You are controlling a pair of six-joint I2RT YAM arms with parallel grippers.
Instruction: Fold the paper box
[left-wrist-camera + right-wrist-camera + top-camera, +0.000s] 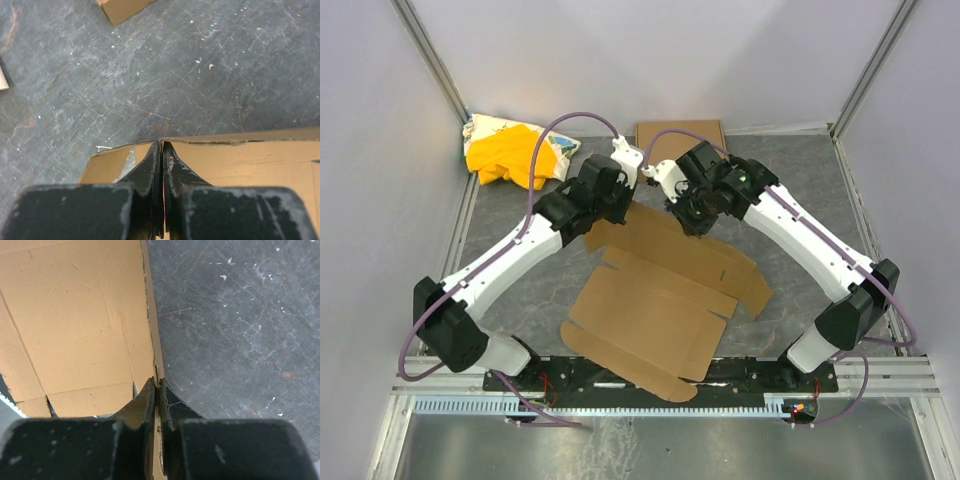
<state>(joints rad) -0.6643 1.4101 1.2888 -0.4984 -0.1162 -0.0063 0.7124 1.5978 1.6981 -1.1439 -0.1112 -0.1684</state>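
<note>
Two grippers meet at the far edge of the paper box (655,310), which is unfolded, with its far side held up above the grey mottled table (515,290) between the arms. The right gripper (157,385) pinches a thin panel edge. The left gripper (161,144) is pressed tight there, but whether it grips cardboard is unclear. The matte brown cardboard looks light, stiff across its panels and likely to hinge at the creases, so the edges suit pinching best.
</note>
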